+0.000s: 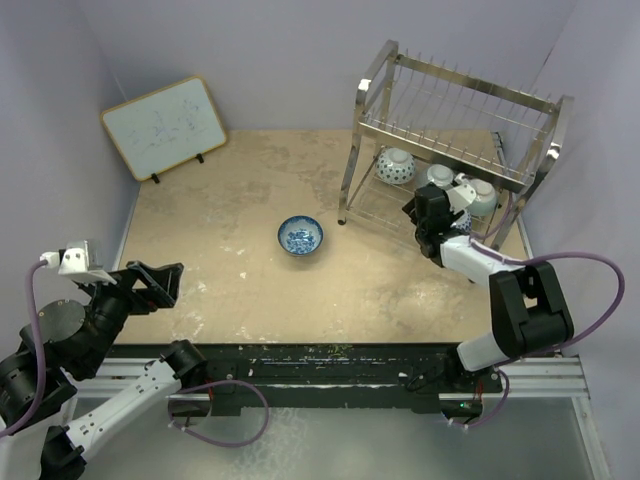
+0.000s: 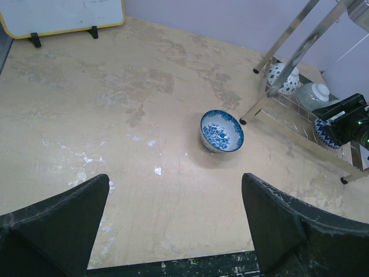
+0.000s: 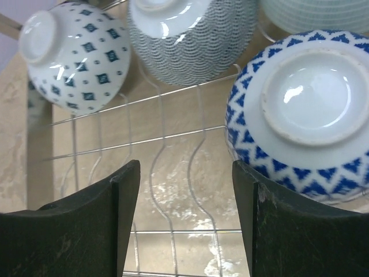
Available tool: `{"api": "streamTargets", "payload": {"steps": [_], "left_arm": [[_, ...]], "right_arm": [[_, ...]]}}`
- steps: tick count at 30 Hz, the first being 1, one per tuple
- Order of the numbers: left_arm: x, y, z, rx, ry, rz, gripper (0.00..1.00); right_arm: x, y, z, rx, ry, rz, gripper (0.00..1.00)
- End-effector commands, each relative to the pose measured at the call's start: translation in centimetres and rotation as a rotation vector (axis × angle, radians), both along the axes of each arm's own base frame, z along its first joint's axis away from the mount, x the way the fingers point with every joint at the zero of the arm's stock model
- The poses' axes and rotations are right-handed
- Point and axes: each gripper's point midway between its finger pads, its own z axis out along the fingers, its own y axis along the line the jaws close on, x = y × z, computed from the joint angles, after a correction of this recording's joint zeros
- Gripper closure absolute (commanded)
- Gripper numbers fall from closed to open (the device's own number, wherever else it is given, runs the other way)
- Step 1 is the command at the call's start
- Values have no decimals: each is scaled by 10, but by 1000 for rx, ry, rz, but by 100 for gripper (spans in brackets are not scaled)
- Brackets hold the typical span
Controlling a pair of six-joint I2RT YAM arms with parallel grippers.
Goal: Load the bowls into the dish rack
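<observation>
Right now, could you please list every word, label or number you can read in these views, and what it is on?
No text can be read.
Whiteboard: faint marker strokes, too small and faint to read.
Bowls and dish rack: patterns and bare wire only, no writing.

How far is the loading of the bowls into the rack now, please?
Done: four bowls sit on the lower tier of the rack. In hand: nothing; the right gripper is at the rack, jaws open and empty. Left: one blue bowl on the table, with the left gripper open and apart from it.
</observation>
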Motion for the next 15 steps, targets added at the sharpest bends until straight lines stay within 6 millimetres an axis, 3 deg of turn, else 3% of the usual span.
{"api": "streamTargets", "payload": {"steps": [1,5,9,15], "left_arm": [[-4,6,7,-28,-29,10,1],[-4,6,6,-30,-29,11,1],[-3,5,7,-29,-28,9,1],[-1,3,7,-34,-29,9,1]], "right_arm": [[-19,-37,-6,-28,32,-136,32],[-25,-43,-5,-17,27,-145,32],[-20,-36,12,-56,1,-58,25],[-12,6,56,-63,-131,224,24]]}}
